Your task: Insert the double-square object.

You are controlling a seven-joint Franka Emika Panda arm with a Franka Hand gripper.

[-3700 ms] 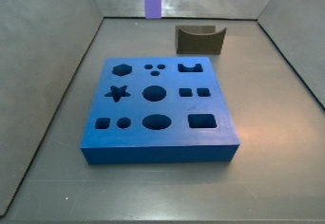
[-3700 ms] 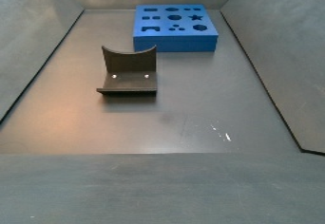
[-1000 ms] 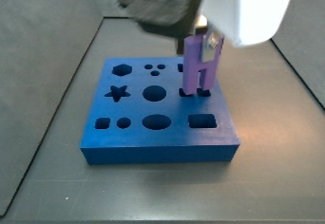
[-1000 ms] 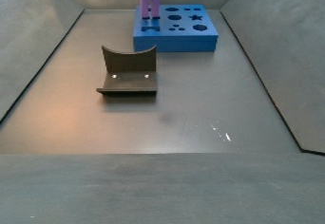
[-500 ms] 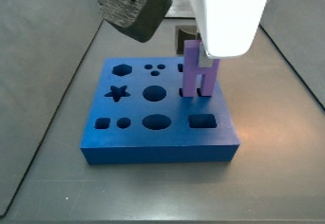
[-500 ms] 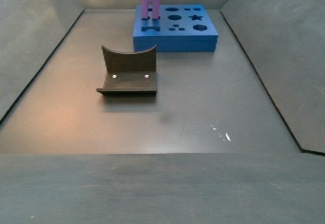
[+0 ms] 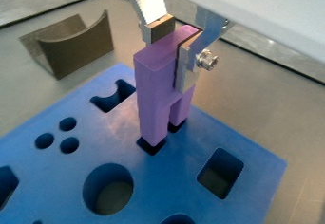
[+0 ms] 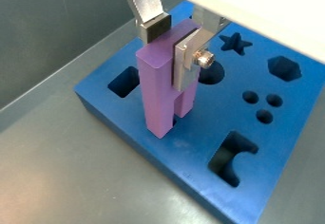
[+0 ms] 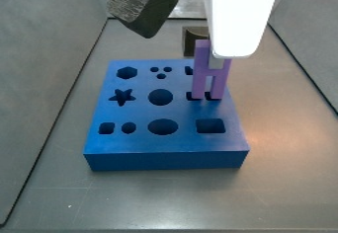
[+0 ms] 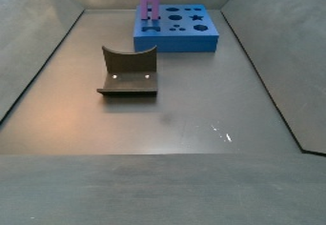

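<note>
Floor: grey tray, blue block (image 9: 165,118) resting on it.
Peg: double-square object (image 7: 162,90) stands upright, long axis vertical, prongs just above the block's paired square holes.
Claw: gripper (image 7: 172,30) directly above, clamped on its top.
Next, I judge: press straight down.

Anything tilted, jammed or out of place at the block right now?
Nothing stands out. The end effector holds the double-square object upright, its prongs just above the matching holes in the blue block.
</note>
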